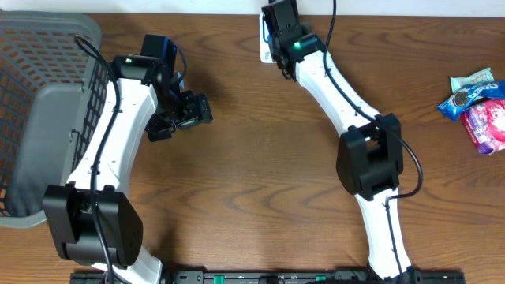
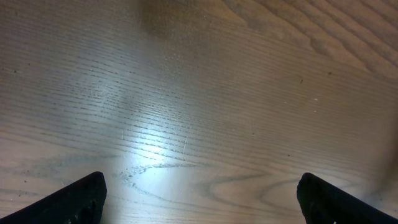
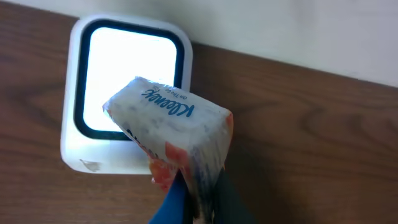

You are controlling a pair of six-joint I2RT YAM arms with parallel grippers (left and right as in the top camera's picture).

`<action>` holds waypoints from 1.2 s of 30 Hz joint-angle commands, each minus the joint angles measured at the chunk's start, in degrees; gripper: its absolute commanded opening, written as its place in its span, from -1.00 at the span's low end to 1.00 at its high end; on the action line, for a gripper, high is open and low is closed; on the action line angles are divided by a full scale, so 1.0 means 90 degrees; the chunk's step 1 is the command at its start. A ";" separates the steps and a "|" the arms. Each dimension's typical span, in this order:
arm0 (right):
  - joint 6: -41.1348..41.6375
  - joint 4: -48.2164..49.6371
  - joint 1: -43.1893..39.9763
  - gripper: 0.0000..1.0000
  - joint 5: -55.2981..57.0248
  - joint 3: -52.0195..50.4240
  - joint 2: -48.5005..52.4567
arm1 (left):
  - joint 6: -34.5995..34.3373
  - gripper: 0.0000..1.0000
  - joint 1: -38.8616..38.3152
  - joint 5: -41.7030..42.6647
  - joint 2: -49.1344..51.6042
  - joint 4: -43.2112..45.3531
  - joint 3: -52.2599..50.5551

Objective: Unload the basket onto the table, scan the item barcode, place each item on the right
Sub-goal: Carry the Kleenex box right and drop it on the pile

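Two grippers to check, Mia says; what is the nearer one doing?

Sam: The left gripper (image 1: 181, 118) hangs over bare table (image 2: 199, 93) with its jaws spread wide and nothing between them. A plastic basket (image 1: 31, 71) stands at the left edge. A few snack packets (image 1: 477, 102) lie close together at the right.

Mia: And farther off?

Sam: The right gripper (image 3: 198, 199) reaches to the far edge of the table. It is clamped on the near end of a tissue pack (image 3: 171, 127).

Mia: Where does the pack sit against the scanner (image 3: 118, 56)?

Sam: It is tilted over the near right part of the lit window, with the brand name facing up. I cannot see a barcode on that face. I cannot tell whether the pack touches the scanner.

Mia: How will it handle?

Sam: My guess is that it is light and soft. The wrapper looks slick and already creases where the jaws pinch it. A hard squeeze would probably only crumple the tissues, not break anything. The bigger risk, I think, is that it twists or slides in the grip while being turned.

Mia: Best place to hold it?

Sam: I would hold it across a short end, as now, so the broad faces stay uncovered. If the code is underneath, it likely already faces the glass. If not, the pack needs rolling until it does.
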 commanded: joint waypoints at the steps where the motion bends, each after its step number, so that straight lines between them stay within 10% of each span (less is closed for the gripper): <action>1: -0.0104 0.0279 -0.0049 -0.98 -0.0221 0.0080 -0.0146 | -0.0083 0.96 0.0046 0.0007 -0.0075 -0.0022 0.0029; 24: 0.1904 -0.4571 -0.3470 -0.97 0.1751 0.1892 -0.0158 | -0.0083 0.96 0.0046 0.0007 -0.0075 -0.0022 0.0029; 36: 0.2200 -0.5119 -0.5219 -0.77 0.0493 0.1569 -0.0158 | -0.0085 0.96 0.0046 0.0007 -0.0075 -0.0022 0.0029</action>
